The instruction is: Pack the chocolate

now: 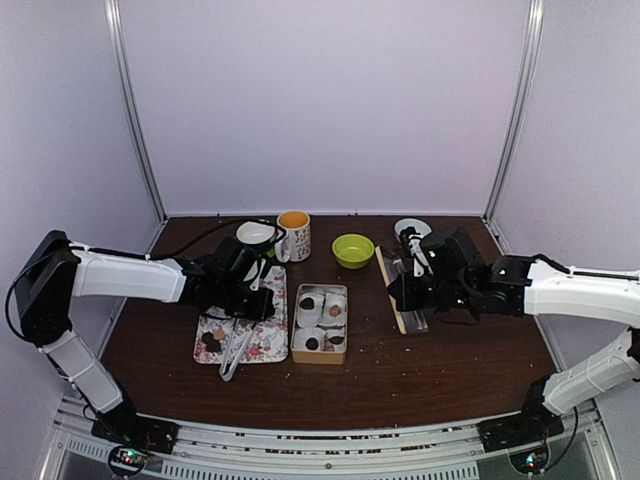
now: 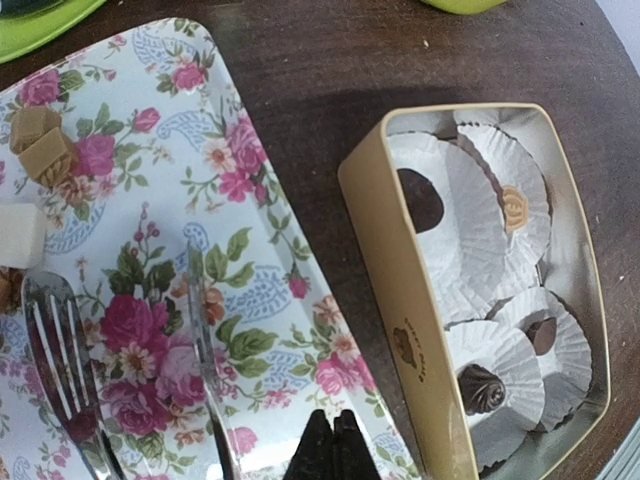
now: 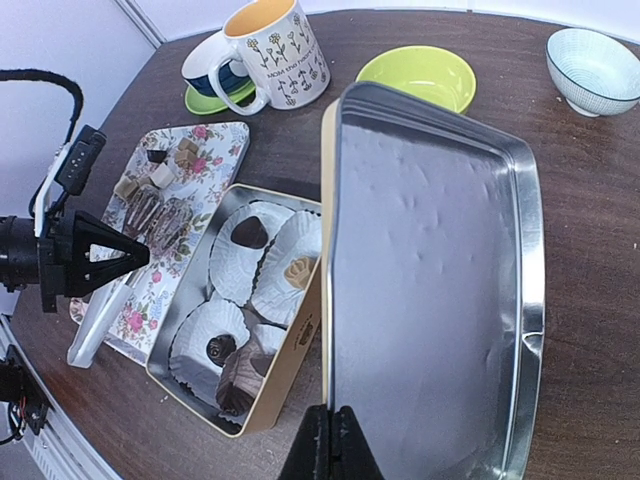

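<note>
Pale lilac walls (image 1: 320, 100) enclose a dark wooden table (image 1: 420, 375); silver posts (image 1: 135, 115) rise at ten and two o'clock.

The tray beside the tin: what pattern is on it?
Tray: white with pink roses, green leaves, blue swirls; clearest in the left wrist view.

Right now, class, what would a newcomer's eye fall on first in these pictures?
The gold tin in the middle of the table, its white paper cups holding a few chocolates. Left of it lies a flowered tray; right of it the right gripper holds the shiny lid tilted up.
</note>
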### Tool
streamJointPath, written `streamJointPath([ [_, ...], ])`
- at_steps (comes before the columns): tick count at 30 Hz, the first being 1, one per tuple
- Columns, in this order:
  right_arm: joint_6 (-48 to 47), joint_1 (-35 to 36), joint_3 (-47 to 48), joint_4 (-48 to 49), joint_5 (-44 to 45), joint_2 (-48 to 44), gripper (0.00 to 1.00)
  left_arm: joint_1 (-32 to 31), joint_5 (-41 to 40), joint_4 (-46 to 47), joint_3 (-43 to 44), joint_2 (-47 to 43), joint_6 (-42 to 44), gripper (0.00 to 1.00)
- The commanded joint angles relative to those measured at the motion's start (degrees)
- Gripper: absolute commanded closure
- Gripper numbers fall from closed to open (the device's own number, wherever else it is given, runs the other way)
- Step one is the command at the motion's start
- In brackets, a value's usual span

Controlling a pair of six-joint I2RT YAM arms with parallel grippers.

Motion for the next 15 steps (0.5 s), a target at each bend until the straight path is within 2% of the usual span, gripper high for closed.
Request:
streamJointPath([
  [1,-0.7,0.0,-1.3,3.4,-0.6,-1.9,1.0,-0.2,0.3,0.1,3.6,2.5,2.1,1.0],
  [7,-0.6,0.0,-2.0,5.0,-2.2,-2.9,1.0,-0.1,4.1,1.9,6.2,5.9,2.5,1.0],
  [15,0.7,0.0,-4.4,9.1,-4.5,-5.2,1.0,-0.8,10.4,6.9,6.1,9.7,-1.0,1.0],
])
